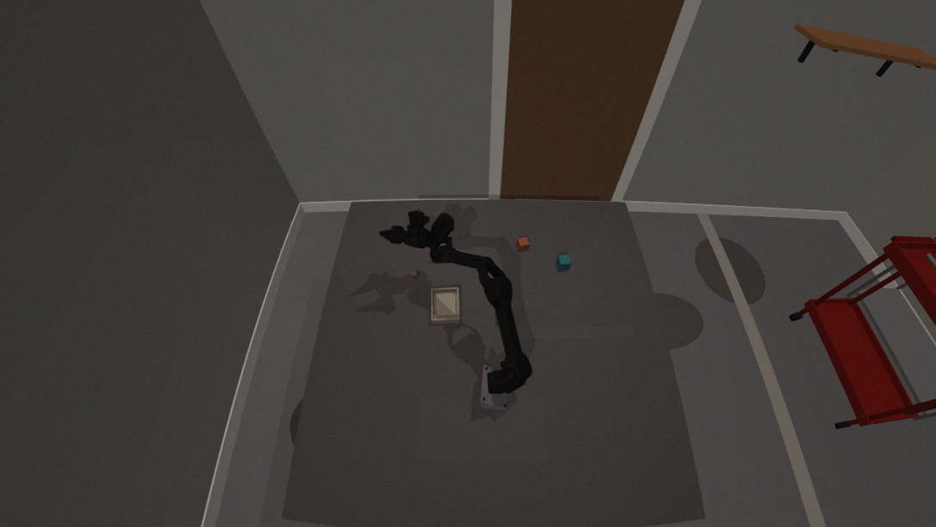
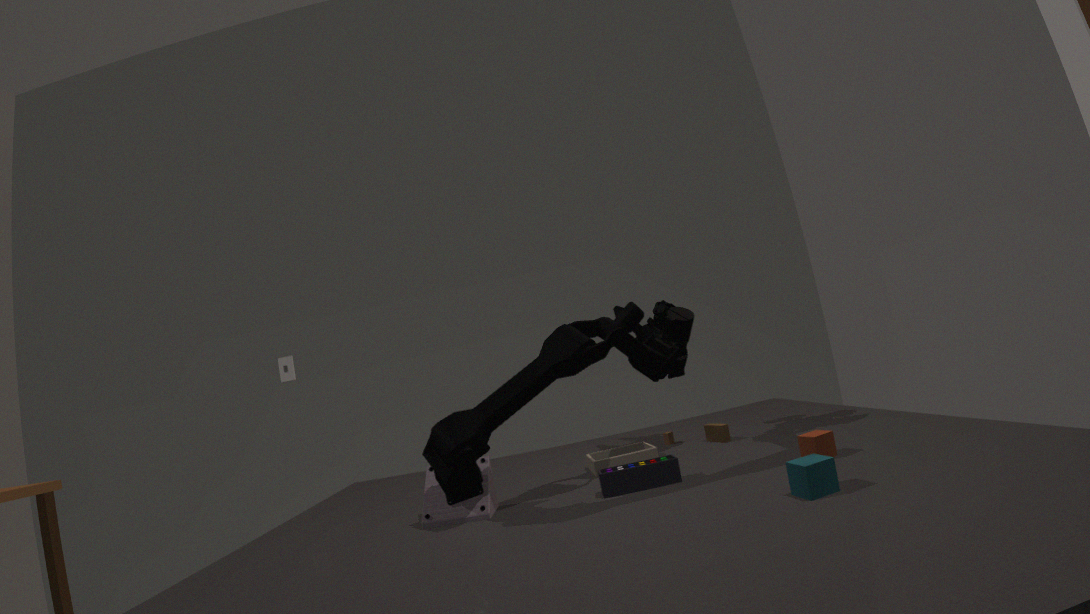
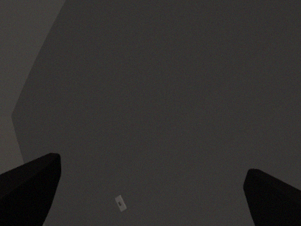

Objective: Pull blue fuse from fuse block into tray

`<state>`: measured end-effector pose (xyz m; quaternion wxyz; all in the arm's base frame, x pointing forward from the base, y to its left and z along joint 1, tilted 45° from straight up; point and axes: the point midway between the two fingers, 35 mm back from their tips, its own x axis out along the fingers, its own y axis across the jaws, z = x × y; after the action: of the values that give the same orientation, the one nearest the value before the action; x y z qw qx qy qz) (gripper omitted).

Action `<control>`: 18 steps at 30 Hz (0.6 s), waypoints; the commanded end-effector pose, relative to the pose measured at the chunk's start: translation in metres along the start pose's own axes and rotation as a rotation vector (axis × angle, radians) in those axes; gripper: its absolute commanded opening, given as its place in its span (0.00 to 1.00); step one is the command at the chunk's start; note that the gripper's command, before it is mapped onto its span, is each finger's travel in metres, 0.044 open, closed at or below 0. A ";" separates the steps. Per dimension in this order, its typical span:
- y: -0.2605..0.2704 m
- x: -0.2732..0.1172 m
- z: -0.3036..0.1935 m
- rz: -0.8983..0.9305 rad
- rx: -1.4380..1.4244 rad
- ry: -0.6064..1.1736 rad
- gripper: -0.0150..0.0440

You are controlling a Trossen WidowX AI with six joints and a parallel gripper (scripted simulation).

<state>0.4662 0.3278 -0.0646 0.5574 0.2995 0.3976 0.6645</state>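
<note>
The gripper stands wide apart with nothing between its fingers, raised high above the worktop near its far edge and facing a wall. Below it, toward the middle of the worktop, the fuse block sits just beside the tray. The blue fuse is upright in the block's row. A teal cube and an orange cube lie close together, toward the far right corner.

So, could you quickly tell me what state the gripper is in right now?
Gripper: open, fingers spread wide, nothing between them; raised well above the fuse block.
</note>
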 end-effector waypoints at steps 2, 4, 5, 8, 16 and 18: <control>-0.001 -0.001 0.005 -0.029 0.048 -0.022 0.84; -0.005 -0.007 0.016 -0.110 0.181 -0.083 0.75; -0.008 -0.010 0.021 -0.154 0.252 -0.117 0.71; -0.015 -0.024 0.032 -0.289 0.463 -0.218 0.58; -0.024 -0.078 0.023 -0.674 0.981 -0.500 0.37; -0.022 -0.095 0.013 -0.777 1.095 -0.574 0.37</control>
<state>0.5173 0.2690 -0.0654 0.6135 0.5144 0.5779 0.1579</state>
